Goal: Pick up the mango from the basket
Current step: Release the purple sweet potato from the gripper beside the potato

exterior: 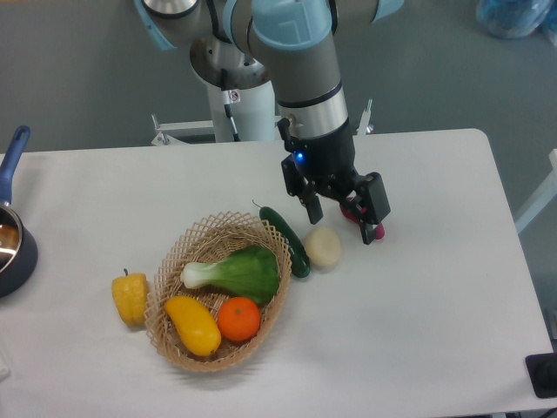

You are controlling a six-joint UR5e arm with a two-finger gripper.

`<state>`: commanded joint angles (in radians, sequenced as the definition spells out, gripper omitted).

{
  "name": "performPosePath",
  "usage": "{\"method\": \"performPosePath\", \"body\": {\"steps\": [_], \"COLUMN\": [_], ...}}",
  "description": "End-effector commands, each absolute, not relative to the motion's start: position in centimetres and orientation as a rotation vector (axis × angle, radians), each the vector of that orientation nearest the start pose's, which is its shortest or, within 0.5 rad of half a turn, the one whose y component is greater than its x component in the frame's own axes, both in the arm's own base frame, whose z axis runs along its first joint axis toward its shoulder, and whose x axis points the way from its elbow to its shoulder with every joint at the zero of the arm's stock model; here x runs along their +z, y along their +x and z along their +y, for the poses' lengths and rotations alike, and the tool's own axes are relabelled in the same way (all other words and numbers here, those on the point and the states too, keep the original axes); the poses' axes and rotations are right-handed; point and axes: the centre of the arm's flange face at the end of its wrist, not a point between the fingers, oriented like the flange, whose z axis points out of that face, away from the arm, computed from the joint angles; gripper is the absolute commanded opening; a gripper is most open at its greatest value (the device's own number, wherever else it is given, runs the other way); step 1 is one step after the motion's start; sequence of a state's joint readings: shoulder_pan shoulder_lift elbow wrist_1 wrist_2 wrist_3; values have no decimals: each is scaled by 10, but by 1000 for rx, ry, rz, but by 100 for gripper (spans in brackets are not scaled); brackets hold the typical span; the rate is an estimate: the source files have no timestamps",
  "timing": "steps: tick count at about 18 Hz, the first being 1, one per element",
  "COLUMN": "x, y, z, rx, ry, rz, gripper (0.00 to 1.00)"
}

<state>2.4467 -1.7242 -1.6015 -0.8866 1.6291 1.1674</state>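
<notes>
The mango (193, 324) is a glossy yellow-orange oblong fruit lying at the front left inside the tan wicker basket (209, 231). A round orange (238, 319) sits beside it on its right, and a green leafy vegetable with a white stalk (235, 272) lies behind them in the basket. My gripper (342, 221) hangs above the table to the right of the basket, well away from the mango. Its two black fingers are spread apart and hold nothing.
A dark green cucumber (287, 241) leans on the basket's right rim. A pale round vegetable (323, 246) lies just below the gripper, with a red-pink object (372, 230) partly hidden behind the right finger. A yellow bell pepper (130, 298) stands left of the basket. A blue-handled pot (10, 235) is at the left edge.
</notes>
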Motion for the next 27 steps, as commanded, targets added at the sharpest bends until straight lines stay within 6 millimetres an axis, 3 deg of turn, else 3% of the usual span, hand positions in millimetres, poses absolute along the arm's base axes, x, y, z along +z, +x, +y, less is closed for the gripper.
{"method": "performPosePath", "body": {"steps": [5, 9, 16, 23, 27], "x": [457, 441, 419, 426, 414], "y": [-364, -341, -339, -331, -329], "z": [472, 484, 485, 507, 519], "rx": [646, 650, 599, 515, 406], "ry": [-2853, -2873, -2903, -2832, -2796], "rz": [410, 462, 412, 85, -121], "gripper": [100, 100, 100, 100, 100]}}
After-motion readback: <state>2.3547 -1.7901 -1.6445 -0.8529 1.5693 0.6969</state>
